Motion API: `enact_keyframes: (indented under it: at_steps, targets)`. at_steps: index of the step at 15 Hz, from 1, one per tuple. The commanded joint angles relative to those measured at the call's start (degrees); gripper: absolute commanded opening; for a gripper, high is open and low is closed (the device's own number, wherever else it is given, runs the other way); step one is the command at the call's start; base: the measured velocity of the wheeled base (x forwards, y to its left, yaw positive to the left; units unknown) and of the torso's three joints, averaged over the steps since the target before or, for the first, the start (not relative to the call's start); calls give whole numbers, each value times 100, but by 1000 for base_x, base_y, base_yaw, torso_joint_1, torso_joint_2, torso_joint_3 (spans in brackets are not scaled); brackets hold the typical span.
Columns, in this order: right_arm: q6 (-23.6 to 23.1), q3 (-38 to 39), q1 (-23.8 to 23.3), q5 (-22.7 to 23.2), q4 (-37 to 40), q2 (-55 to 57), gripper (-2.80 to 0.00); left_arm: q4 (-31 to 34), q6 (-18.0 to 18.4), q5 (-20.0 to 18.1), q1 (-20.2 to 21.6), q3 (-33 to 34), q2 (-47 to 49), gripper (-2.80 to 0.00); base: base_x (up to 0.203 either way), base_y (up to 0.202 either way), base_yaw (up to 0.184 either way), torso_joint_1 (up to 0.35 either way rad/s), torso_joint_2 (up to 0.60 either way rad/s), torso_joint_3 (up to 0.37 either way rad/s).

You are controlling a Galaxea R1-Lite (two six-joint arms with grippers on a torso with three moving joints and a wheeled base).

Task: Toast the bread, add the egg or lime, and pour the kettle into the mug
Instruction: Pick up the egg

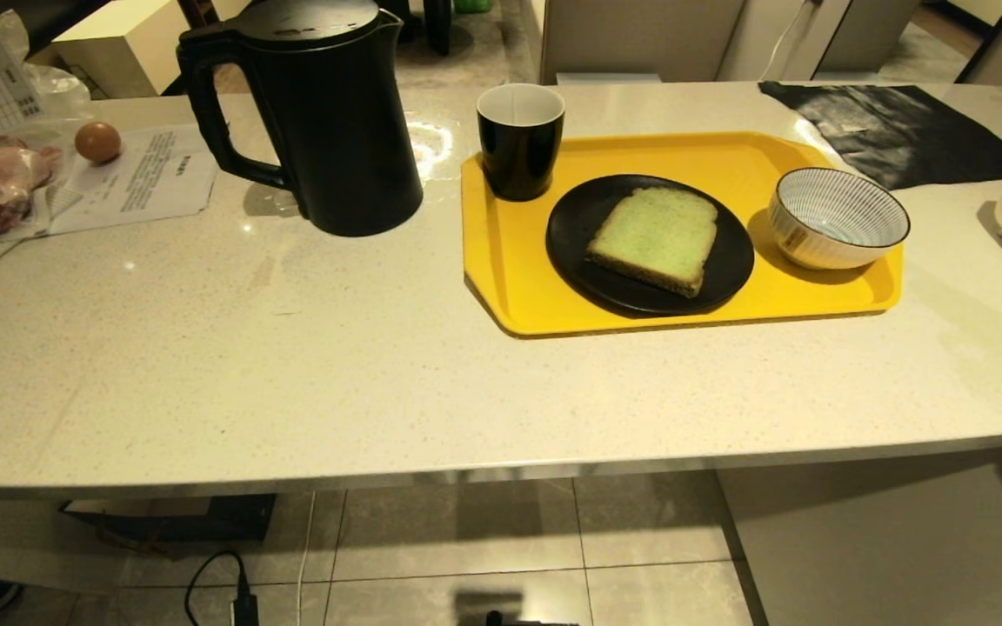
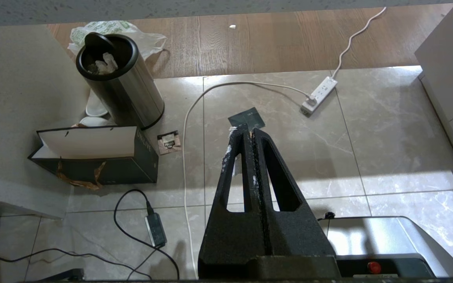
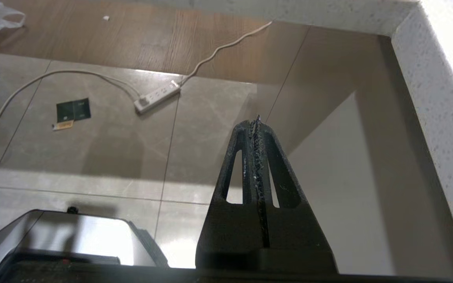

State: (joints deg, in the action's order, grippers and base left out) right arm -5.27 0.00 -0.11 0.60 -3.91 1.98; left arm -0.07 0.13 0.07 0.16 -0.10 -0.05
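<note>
Both arms are held just above counter height – left gripper (image 2: 249, 131) and right gripper (image 3: 256, 122) pressed closed, holding nothing. Bread (image 1: 654, 237) is lying on black plate (image 1: 579, 217), in yellow tray (image 1: 501, 261); approach slice edge-on w/ fingers opened.

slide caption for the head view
Bread on a black plate, mug and bowl on a yellow tray; kettle alongside.

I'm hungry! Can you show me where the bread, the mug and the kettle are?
bread (image 1: 653, 236): head view, middle of its green top face.
mug (image 1: 518, 152): head view, glossy black outer wall.
kettle (image 1: 340, 122): head view, front of its black body.
</note>
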Motion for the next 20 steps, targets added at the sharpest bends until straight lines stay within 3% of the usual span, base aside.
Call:
enact_keyframes:
  at_steps: [1,6,20]
  targets:
    - [9,149,2,-8,13,-189,-280,-1,4,1,2,1,5,-280,0,0,0,0,0,0]
    - [351,149,10,-34,13,-189,-280,-1,4,1,2,1,5,-280,0,0,0,0,0,0]
    - [272,149,6,2,22,-189,-280,-1,4,1,2,1,5,-280,0,0,0,0,0,0]
